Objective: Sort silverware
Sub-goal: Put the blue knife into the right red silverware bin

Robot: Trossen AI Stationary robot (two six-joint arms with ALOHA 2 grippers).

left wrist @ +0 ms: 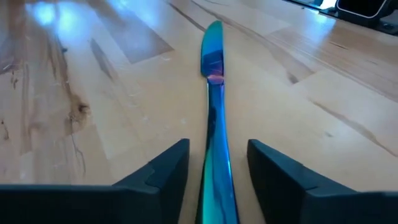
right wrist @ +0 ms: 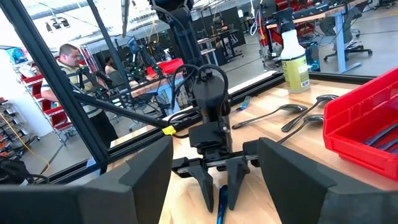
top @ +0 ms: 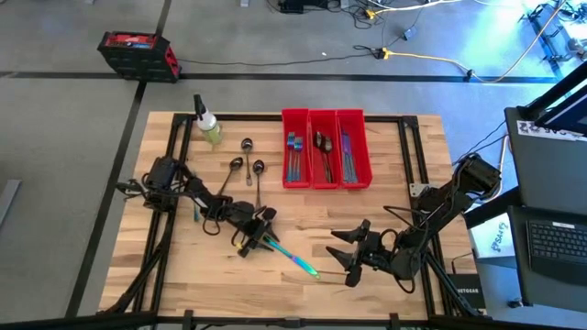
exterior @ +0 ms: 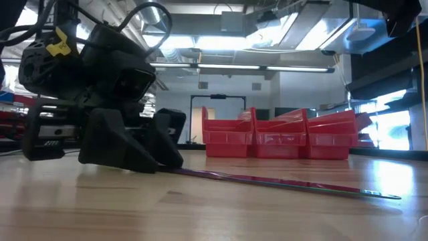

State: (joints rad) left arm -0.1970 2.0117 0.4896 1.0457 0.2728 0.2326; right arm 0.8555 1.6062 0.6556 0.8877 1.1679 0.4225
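Left tool point(top: 256, 235) lowered over knife point(top: 292, 257) handle, lower centre of high view, fingers point(left wrist: 163, 174) straddling it, part-open, not yet gripping. Blade running lower right along bench point(top: 385, 202), toward idle, open right tool point(top: 353, 249).

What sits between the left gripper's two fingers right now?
The iridescent knife lies lengthwise between the left gripper's fingers, flat on the table; the left wrist view shows gaps on both sides.

The left arm reaches low across the worktop, its wrist bent down so the left gripper point(top: 260, 236) sits at the surface, jaws apart with a narrow gap between them. The right arm lies folded low at the near right, right gripper point(top: 351, 254) with jaws part-open.
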